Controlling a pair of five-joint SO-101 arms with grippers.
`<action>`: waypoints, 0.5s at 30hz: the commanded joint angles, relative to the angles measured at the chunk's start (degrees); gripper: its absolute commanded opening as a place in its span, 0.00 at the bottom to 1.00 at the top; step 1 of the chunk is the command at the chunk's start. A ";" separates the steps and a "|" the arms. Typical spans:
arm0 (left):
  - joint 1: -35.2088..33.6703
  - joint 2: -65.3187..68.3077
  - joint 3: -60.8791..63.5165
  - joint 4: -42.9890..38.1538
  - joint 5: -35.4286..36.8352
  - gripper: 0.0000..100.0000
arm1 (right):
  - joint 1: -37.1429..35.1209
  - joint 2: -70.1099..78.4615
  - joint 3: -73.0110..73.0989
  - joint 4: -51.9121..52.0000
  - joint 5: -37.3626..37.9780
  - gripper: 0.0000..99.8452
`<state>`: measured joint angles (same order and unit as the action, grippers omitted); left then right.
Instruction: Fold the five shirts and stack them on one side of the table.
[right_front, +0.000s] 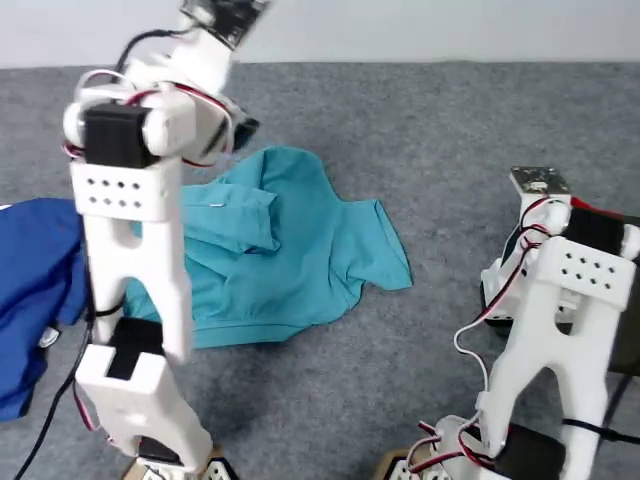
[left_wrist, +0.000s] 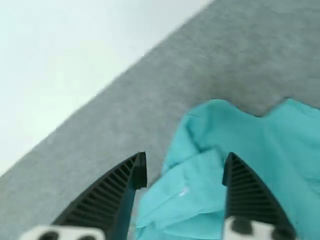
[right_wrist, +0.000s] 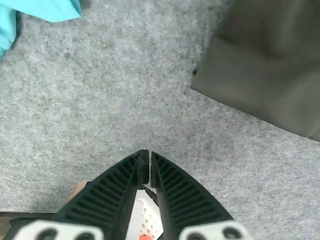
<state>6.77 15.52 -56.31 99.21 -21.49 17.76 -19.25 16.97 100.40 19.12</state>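
Hovering above the teal shirt (right_front: 290, 250), the left pincer (left_wrist: 186, 160) gapes wide, holding nothing. Over the grey worktop (right_wrist: 125, 90), the right pincer (right_wrist: 146, 155) sits closed, empty.

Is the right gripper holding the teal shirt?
No, the right gripper is shut over the bare table, with the teal shirt lying apart.

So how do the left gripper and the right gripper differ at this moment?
The left gripper is open; the right gripper is shut. The left gripper hangs over the edge of the teal shirt; the right gripper is over bare grey table, beside an olive cloth. Both are black, ribbed and hold nothing.
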 joint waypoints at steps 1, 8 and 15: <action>5.19 -3.16 4.00 1.41 1.32 0.21 | 0.57 -0.48 -0.88 2.15 0.00 0.01; 17.32 -1.49 25.10 -0.18 1.58 0.19 | 1.01 -0.48 -0.88 2.15 0.00 0.01; 18.81 7.38 34.59 -14.68 7.74 0.19 | 5.76 -0.48 -0.88 1.98 0.26 0.01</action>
<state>25.32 21.05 -21.85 91.21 -17.01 21.36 -19.25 16.97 100.40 19.21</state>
